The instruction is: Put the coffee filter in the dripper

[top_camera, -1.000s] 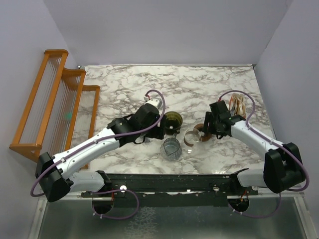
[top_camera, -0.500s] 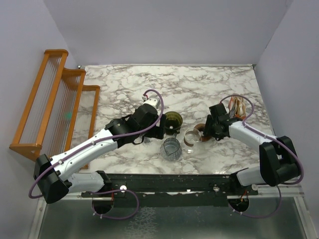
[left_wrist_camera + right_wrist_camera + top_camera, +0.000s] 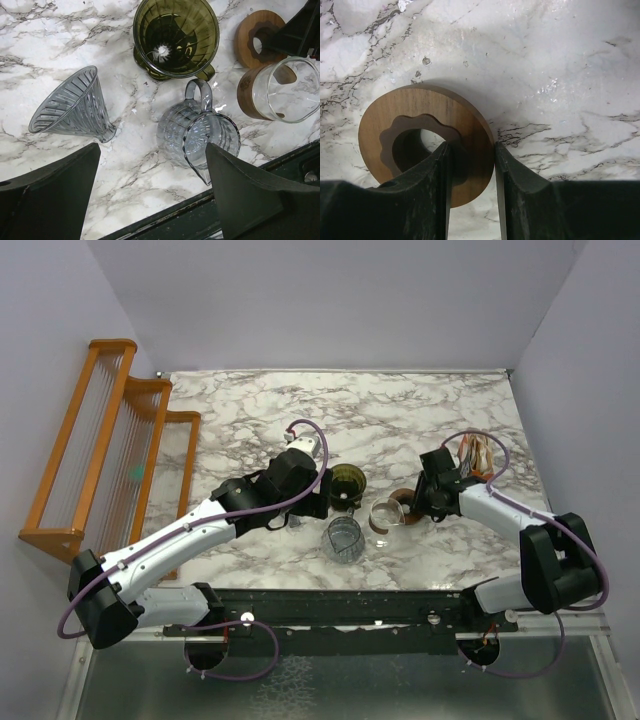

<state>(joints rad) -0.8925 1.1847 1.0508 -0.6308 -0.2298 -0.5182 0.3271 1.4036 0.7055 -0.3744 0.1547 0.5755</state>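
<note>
The dark olive dripper [image 3: 348, 482] [image 3: 175, 37] stands upright and empty near the table's middle. No coffee filter shows in the dripper. My left gripper [image 3: 316, 502] [image 3: 152, 147] hovers open just on the near-left side of the dripper, above bare marble, with nothing between its fingers. My right gripper [image 3: 408, 508] [image 3: 470, 147] is down at a brown wooden ring [image 3: 398, 500] [image 3: 465, 125]. One finger sits in the ring's hole, the other against its outer edge, pinching the band.
A clear ribbed pitcher [image 3: 343, 538] [image 3: 197, 137] and a glass cup with a wooden band [image 3: 385, 512] [image 3: 285, 90] stand near the front edge. A clear cone [image 3: 72, 107] lies on its side. Tan papers [image 3: 476, 452] sit back right; a wooden rack [image 3: 100, 440] stands left.
The right gripper's jaws have closed in onto the wooden ring's band and its arm has shifted slightly. The left gripper has opened a little wider.
</note>
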